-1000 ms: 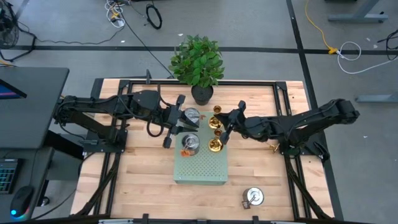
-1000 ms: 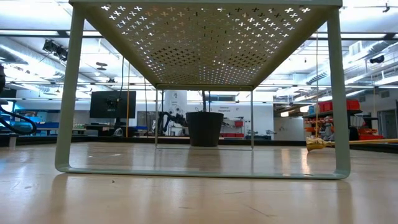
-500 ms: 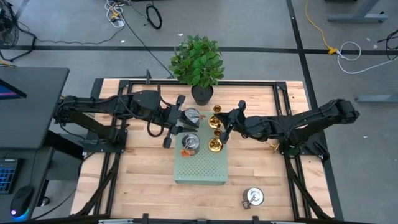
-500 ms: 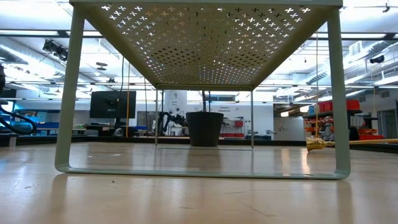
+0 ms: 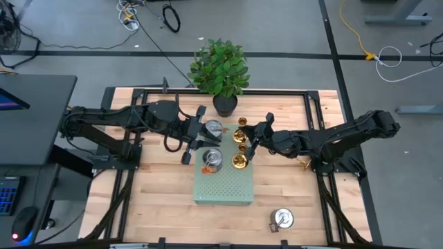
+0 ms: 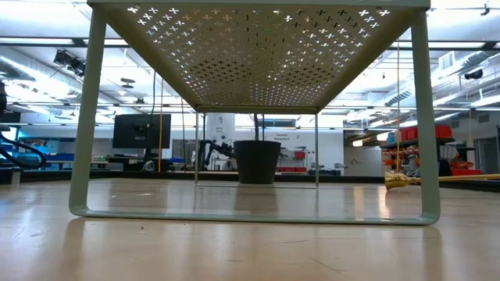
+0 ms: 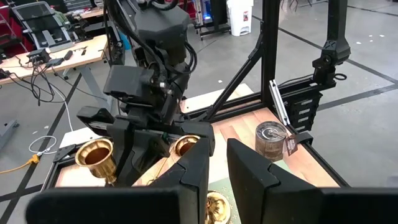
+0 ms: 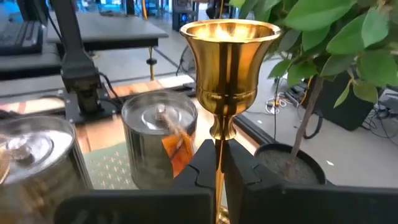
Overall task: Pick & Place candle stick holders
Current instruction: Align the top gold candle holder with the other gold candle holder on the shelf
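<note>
Partly hidden gold holder (image 8: 227,68) stem between right fingers (image 8: 245,177).

gold holder (image 8: 227,68) base: hidden behind the right gripper's fingers (image 8: 199,171)
holders in low view: hidden above the green board (image 6: 258,47)
third gold holder (image 7: 217,208): cut by picture edge
tag (image 5: 205,169) on silver holder (image 5: 212,160): too small to read
</note>
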